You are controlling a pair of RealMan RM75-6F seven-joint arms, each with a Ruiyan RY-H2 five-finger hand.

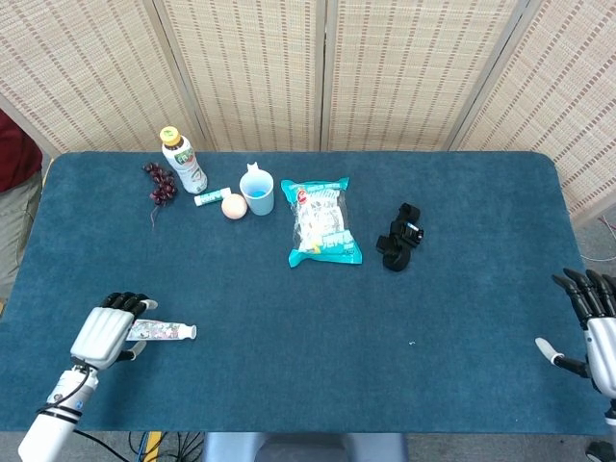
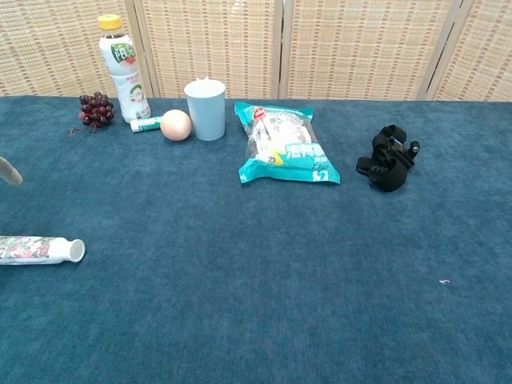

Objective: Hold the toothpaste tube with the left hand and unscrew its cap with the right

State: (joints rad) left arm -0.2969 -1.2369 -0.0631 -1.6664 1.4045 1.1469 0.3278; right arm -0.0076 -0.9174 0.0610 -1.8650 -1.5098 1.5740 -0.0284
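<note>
The toothpaste tube (image 1: 166,331) lies flat near the table's front left, its white cap (image 1: 192,332) pointing right; the chest view shows the tube (image 2: 36,250) at its left edge. My left hand (image 1: 109,330) hovers over the tube's flat tail end with fingers extended and apart, holding nothing that I can see. A fingertip (image 2: 8,170) of it shows at the chest view's left edge. My right hand (image 1: 597,332) sits at the table's far right edge, fingers spread, empty.
At the back stand a bottle (image 1: 183,162), grapes (image 1: 160,183), a small tube (image 1: 209,198), an egg (image 1: 233,206), a blue cup (image 1: 258,192), a snack bag (image 1: 321,222) and a black clip (image 1: 399,237).
</note>
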